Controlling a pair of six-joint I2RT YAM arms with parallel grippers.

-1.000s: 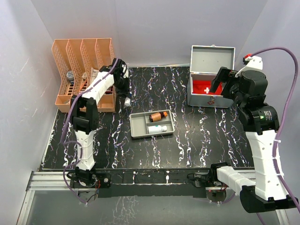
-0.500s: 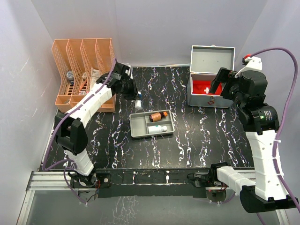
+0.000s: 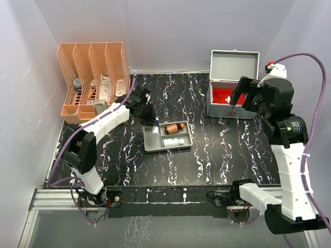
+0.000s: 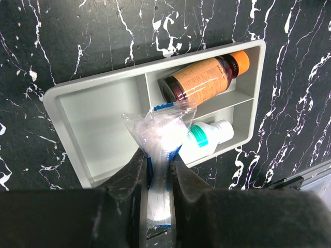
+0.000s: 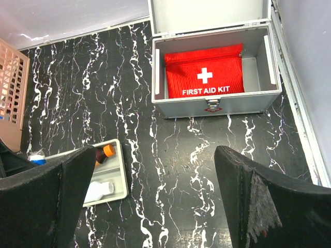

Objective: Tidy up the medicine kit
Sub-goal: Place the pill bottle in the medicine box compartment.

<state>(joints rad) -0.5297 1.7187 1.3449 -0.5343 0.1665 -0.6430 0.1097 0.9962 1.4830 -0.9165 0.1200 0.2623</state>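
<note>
My left gripper (image 4: 158, 170) is shut on a clear plastic packet with blue trim (image 4: 159, 138) and holds it above the grey divided tray (image 4: 77, 108). In the top view the left gripper (image 3: 153, 122) hangs over the tray's (image 3: 150, 145) left compartment. The tray holds an amber bottle with an orange cap (image 4: 204, 80) and a white bottle with a green band (image 4: 207, 137) in its two right slots. My right gripper (image 5: 155, 201) is open and empty, high above the table. The open metal case (image 5: 214, 106) holds a red first aid pouch (image 5: 204, 77).
An orange file rack (image 3: 93, 77) with several packets stands at the back left. The metal case (image 3: 232, 85) stands at the back right with its lid up. Grey walls enclose the table on three sides.
My left arm has swung from the file rack to the right and toward me, carrying the plastic packet to above the tray. The right arm has barely moved.
</note>
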